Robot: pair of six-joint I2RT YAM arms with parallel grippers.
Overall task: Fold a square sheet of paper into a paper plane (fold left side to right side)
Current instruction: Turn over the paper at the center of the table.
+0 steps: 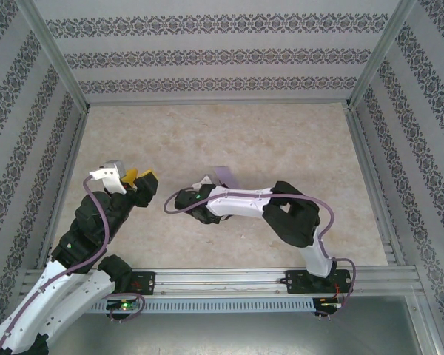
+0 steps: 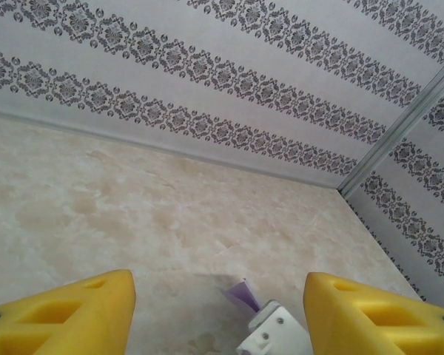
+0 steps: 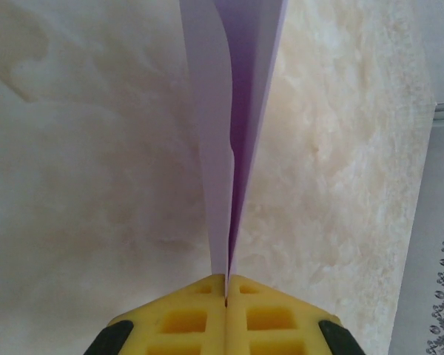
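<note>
The lavender sheet of paper (image 3: 233, 111) is folded into narrow layers that run straight out from my right gripper (image 3: 226, 296), which is shut on its near end. In the top view the paper (image 1: 224, 174) sticks up above the table's middle from the right gripper (image 1: 213, 185). To its left, apart from the paper, is my left gripper (image 1: 140, 177). In the left wrist view that gripper (image 2: 218, 285) is open, with nothing between its yellow fingers (image 2: 81, 310). A tip of the paper (image 2: 244, 294) shows beyond them, above the right wrist's white camera mount (image 2: 277, 333).
The beige marbled table (image 1: 281, 140) is walled in by patterned panels (image 1: 207, 55) at the back and both sides. A metal rail (image 1: 229, 279) runs along the near edge by the arm bases. The right arm (image 1: 288, 218) reaches leftward across the middle.
</note>
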